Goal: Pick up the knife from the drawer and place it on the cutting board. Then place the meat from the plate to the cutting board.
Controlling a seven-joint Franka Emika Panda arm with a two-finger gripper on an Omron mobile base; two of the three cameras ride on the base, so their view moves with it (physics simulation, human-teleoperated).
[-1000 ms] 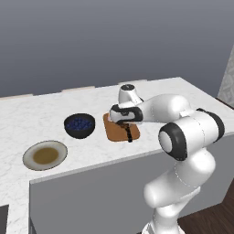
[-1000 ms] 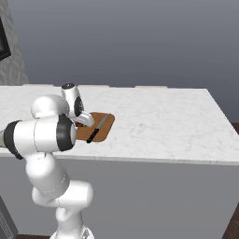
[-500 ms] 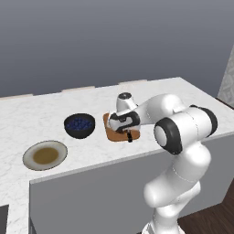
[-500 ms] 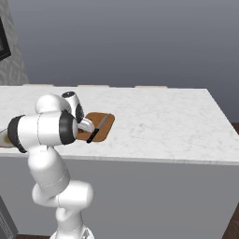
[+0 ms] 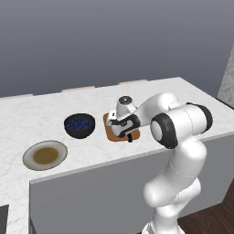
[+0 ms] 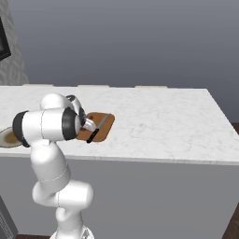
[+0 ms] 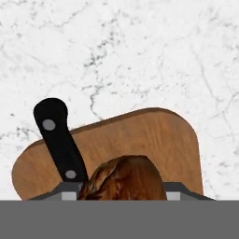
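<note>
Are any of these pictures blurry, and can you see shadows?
Left base view: sharp, soft even light, only a faint shadow beside the bowl. Right base view: sharp, no glare on the counter. Hand view: crisp board, knife and meat.

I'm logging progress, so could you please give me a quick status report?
Gripper shut on the meat, low over the cutting board. Knife already on the board. Plate bare. Nothing in the way.
</note>
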